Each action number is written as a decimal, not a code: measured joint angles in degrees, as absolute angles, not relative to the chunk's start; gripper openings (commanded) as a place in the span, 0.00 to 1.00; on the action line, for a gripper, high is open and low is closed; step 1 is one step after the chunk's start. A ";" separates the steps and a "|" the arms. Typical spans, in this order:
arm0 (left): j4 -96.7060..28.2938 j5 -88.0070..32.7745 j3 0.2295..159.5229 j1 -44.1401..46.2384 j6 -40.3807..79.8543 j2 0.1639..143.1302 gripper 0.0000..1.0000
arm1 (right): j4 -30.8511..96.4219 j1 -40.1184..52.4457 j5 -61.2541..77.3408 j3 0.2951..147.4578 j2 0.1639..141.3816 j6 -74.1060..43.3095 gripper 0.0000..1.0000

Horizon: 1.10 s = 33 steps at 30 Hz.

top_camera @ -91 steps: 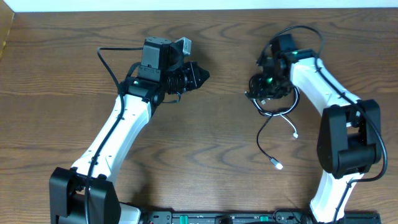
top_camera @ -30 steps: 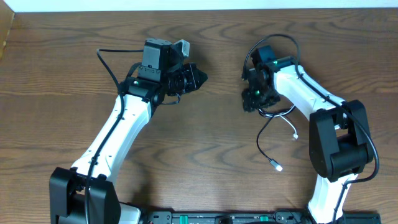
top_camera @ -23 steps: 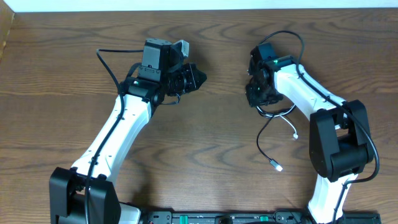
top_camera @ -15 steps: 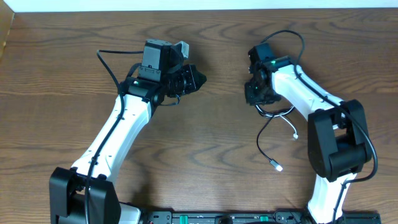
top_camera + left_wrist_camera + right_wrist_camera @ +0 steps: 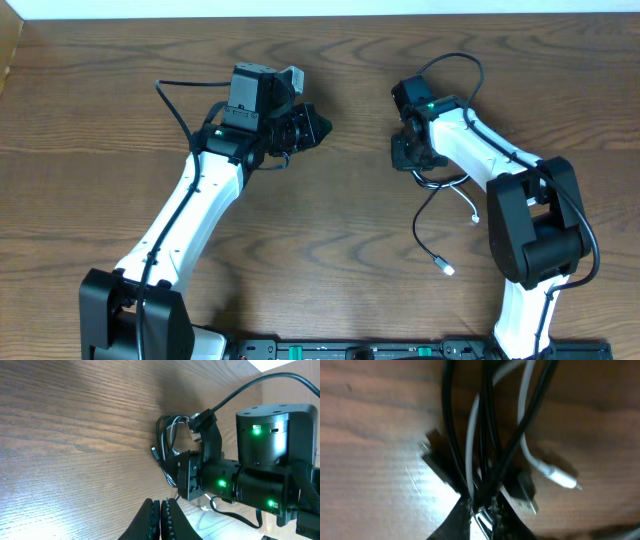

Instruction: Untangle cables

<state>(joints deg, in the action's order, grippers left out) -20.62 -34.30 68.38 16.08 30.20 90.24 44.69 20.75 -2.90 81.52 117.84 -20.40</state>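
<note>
Right hand [image 5: 480,510] shifted left, pinching tangled cables [image 5: 449,410].

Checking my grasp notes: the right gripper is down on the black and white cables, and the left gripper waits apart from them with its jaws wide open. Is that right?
Not quite: the left gripper is shut, fingers pressed together, as the left wrist view shows. The rest stands: the right gripper is down on the black and white cables, and the left waits apart from them.

cables [image 5: 449,420] | one black, one white | tangled in a bundle
</note>
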 measured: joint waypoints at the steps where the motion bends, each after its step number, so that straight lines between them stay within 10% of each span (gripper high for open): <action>1: -20.62 -34.30 68.38 16.08 30.20 90.24 0.08 | 44.16 20.75 -3.05 81.52 117.84 -20.40 0.09; 20: -21.30 -32.14 68.38 16.08 30.20 90.24 0.08 | 42.48 19.68 -3.86 82.21 119.74 -20.64 0.18; 33: -18.85 -29.36 68.38 13.45 29.76 90.24 0.08 | 50.72 19.00 16.23 85.62 121.58 -5.41 0.01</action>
<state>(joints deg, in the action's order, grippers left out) -18.85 -29.36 68.38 13.45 29.76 90.24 50.72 19.00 16.23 85.62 121.58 -5.41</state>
